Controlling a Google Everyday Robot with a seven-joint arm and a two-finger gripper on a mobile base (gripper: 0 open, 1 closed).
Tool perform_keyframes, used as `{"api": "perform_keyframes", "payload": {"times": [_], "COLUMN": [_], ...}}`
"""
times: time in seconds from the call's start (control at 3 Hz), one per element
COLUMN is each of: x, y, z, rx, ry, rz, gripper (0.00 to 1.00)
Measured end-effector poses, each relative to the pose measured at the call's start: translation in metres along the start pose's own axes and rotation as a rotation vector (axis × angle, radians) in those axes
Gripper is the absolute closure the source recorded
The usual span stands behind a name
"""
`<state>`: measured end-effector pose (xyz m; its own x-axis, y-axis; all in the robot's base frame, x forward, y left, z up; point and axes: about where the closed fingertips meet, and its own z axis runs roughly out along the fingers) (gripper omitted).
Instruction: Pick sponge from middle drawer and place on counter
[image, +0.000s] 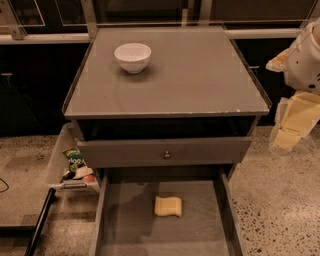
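The sponge (168, 206), a small pale-yellow block with wavy edges, lies flat on the floor of the middle drawer (202, 227), which is pulled wide open at the bottom of the view. The grey counter (195, 80) is the cabinet top above it, with chips along its front edge. My gripper (292, 125) hangs at the far right, beside the cabinet's right side, level with the counter's front edge. It is well above and to the right of the sponge and holds nothing that I can see.
A white bowl (132, 56) stands on the counter's back left. A grey drawer front with a small knob (166, 155) sits partly out, above the open drawer. A clear bin with snack packets (75, 167) stands on the floor to the left of the cabinet.
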<state>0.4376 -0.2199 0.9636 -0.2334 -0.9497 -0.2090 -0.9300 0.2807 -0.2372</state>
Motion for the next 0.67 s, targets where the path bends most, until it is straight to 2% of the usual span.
{"api": "perform_keyframes", "payload": {"times": [0.67], "x": [0.02], "y": [0.023], "z": [0.063], "rx": [-0.016], "ry": [-0.015], "rz": [-0.01], "gripper": [0.0]}}
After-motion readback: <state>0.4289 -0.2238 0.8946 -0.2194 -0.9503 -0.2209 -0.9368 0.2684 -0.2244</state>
